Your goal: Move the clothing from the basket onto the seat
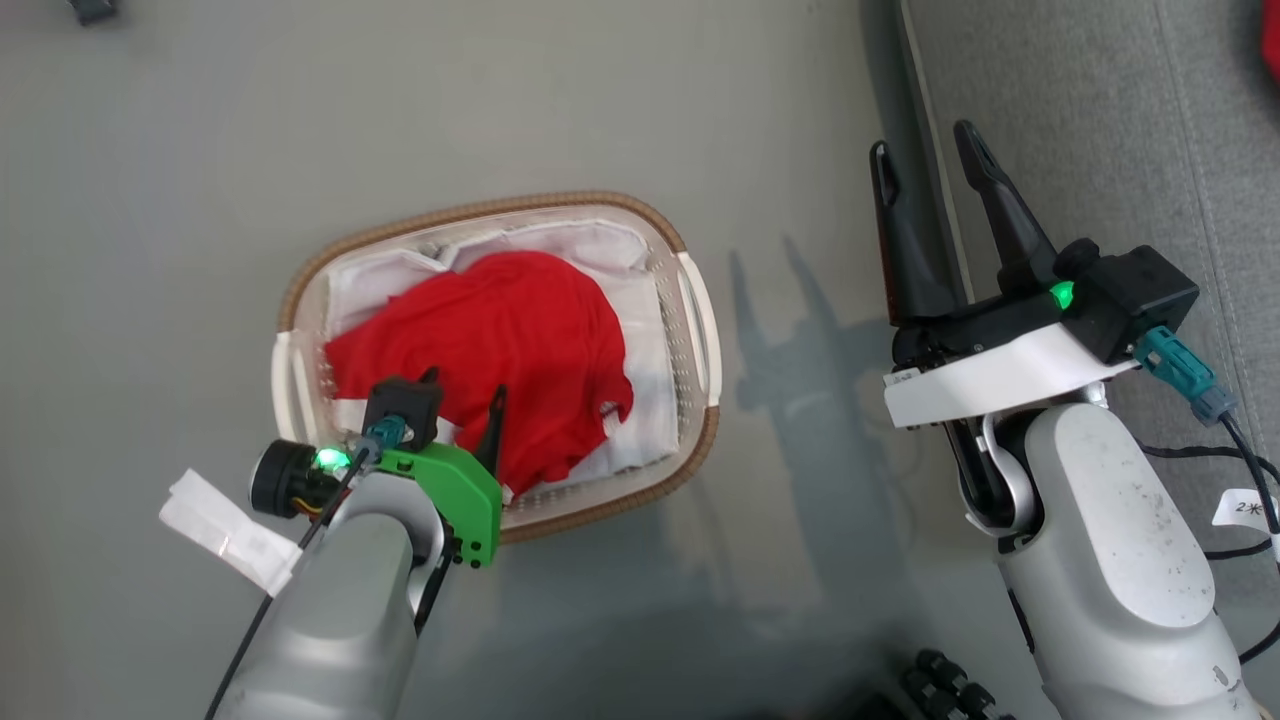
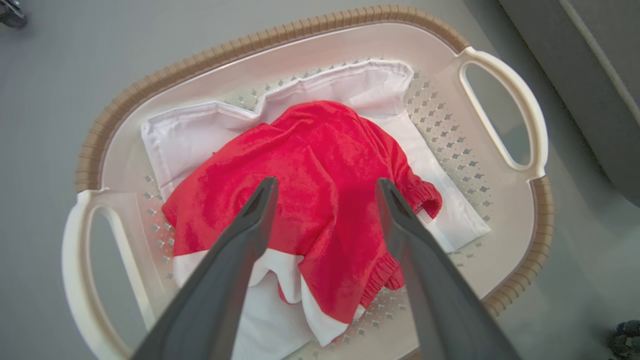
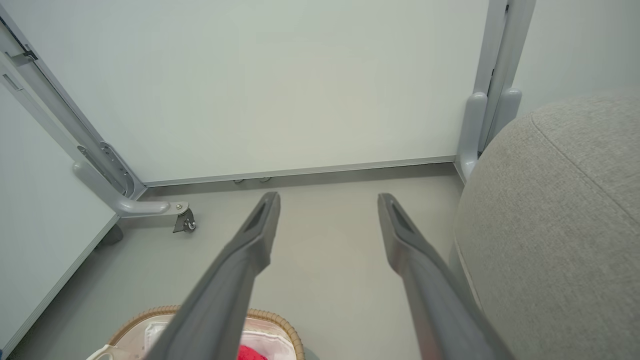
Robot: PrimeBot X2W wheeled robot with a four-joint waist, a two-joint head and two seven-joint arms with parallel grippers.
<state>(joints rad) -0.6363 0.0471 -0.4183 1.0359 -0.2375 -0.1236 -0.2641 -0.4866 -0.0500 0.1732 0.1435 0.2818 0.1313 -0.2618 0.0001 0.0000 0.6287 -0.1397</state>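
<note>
The seat lies just beyond the right hand, which is spread wide and empty. The basket sits on the floor straight below the left hand, clearly the nearer one. The clothing, a rumpled heap on the white liner, lies directly ahead of that hand, itself parted and empty, with nothing between.

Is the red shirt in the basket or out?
In. The clothing lies bunched on the liner inside the basket, under the left gripper, jaws open.
</note>
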